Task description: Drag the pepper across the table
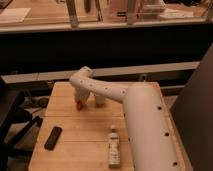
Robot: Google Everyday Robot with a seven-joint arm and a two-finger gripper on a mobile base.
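Note:
The pepper (79, 105), a tiny red-orange rounded item, lies on the light wooden table (70, 125) near its back left part. My gripper (80, 101) hangs from the white arm's bent end, right over the pepper and touching it or nearly so. The arm (135, 110) reaches in from the lower right and hides the table's right side.
A pale bottle with a white cap (114, 145) lies near the front middle of the table. A flat black remote-like bar (53, 137) lies at the front left. A dark counter with glass panes (100, 30) runs behind the table. A dark chair part (12, 125) stands at the left.

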